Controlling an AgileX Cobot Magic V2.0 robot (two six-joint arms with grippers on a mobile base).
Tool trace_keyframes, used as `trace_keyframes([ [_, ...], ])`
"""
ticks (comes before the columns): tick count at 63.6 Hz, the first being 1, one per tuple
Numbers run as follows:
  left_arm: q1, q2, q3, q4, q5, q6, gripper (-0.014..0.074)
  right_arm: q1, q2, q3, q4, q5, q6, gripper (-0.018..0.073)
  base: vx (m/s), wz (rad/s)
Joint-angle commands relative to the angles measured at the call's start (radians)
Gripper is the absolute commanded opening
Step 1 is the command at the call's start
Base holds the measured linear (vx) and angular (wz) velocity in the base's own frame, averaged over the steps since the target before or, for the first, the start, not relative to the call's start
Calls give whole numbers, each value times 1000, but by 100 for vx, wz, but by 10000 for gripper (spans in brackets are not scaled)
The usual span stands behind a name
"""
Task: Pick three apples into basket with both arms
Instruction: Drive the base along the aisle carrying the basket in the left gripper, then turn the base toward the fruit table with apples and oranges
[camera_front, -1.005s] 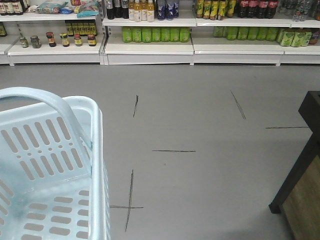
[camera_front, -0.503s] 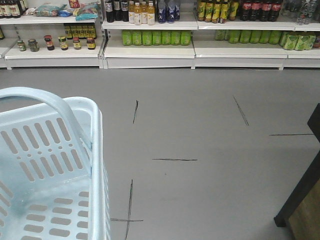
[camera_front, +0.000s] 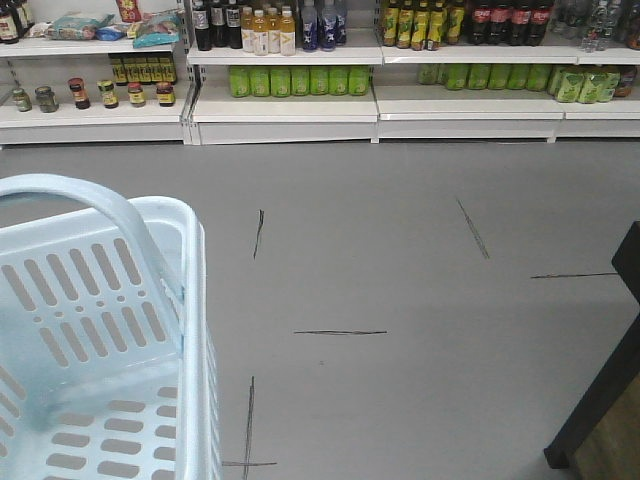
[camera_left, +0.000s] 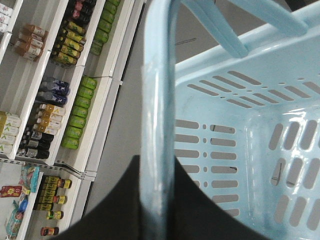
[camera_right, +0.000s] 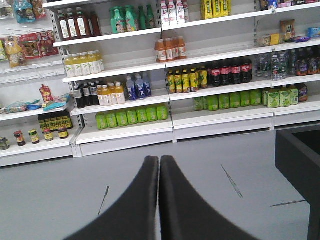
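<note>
The pale blue-white slotted basket (camera_front: 195, 300) fills the lower left of the front view, with one loop handle (camera_front: 110, 205) arched over it. In the left wrist view my left gripper (camera_left: 156, 162) is shut on the basket's handle (camera_left: 157, 100), which runs between the two black fingers, and the basket's slotted wall (camera_left: 225, 150) lies beyond. My right gripper (camera_right: 159, 159) is shut with its fingers pressed together and nothing between them, hanging over grey floor. The apples are out of view.
White shop shelves with bottles and jars (camera_front: 300, 80) run along the far wall, also in the right wrist view (camera_right: 125, 117). A dark counter corner (camera_front: 610, 390) stands at the right, also seen by the right wrist (camera_right: 297, 155). Black tape marks (camera_front: 340, 332) cross the grey floor.
The shelves and floor marks have shifted down and left in the front view, and the dark counter has slid toward the right edge. The basket keeps its place in the frame.
</note>
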Motion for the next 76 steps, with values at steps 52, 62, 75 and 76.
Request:
trace_keyframes([
  [52, -6, -1, -26, 9, -85, -12, -6, -2, -10, 14, -6, -75, -6, -9, 8, -13],
  [62, -6, -1, -26, 9, -85, -12, -6, -2, -10, 14, -6, -75, -6, -9, 6, -25],
  [75, -6, -3, -26, 9, -85, -12, -6, -2, -10, 14, -6, -75, -6, -9, 5, -19],
  [76, -6, -3, -26, 9, -85, -12, -6, -2, -10, 14, -6, -75, -6, -9, 4, -19],
])
